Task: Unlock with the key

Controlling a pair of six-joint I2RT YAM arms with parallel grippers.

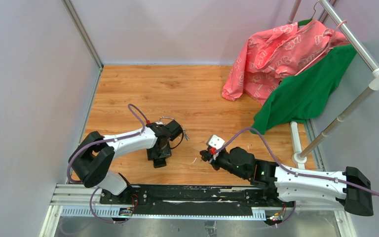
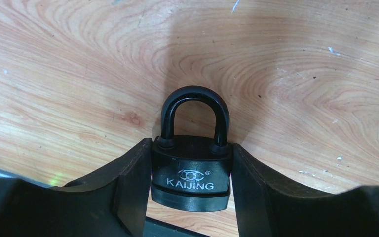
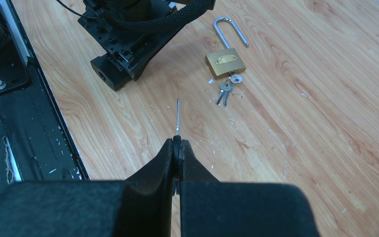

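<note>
Left hand [image 2: 191, 153] clamps black KAIJING padlock [image 2: 191, 182], shackle pointing forward. Right hand [image 3: 177, 143] pinched shut on key [image 3: 177, 116], blade straight out. Padlock's bottom end lies ahead-left of the tip, apart. Key needs swinging left, I'd judge.

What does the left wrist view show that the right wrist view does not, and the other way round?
Only the left wrist view: the closed shackle of the black padlock, and the left pincer pressing on both sides of the body.
Only the right wrist view: the right pincer shut on a key, blade pointing forward; a brass padlock with an open shackle, and keys at its base; the black rail.
Both: the black padlock in the left pincer, and the wooden table.
</note>
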